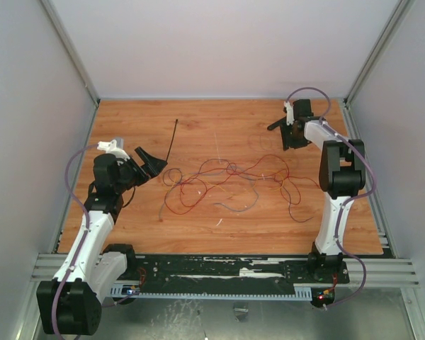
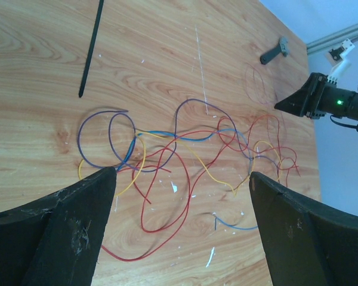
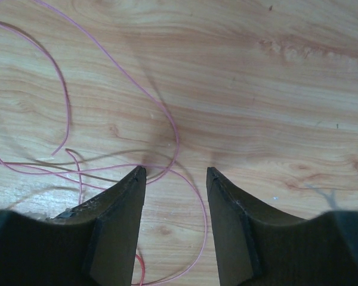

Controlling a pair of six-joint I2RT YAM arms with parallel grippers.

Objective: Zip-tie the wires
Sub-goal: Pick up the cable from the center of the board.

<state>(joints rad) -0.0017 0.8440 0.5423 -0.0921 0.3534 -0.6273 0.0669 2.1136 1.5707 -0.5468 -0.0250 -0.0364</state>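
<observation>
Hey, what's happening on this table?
Two robot arms are meant to bundle the loose wires with a zip tie. The right fingers are low at the tangle's right end, apart, with a thin strand between them. The left fingers hang wide open near its other end. The zip tie lies untouched.

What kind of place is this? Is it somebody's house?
Probably not a house; it looks like a robot test booth in a lab. Plain white walls box in a wooden table, two robot arms are bolted to a metal rail at its near edge, and loose wires lie on it.
</observation>
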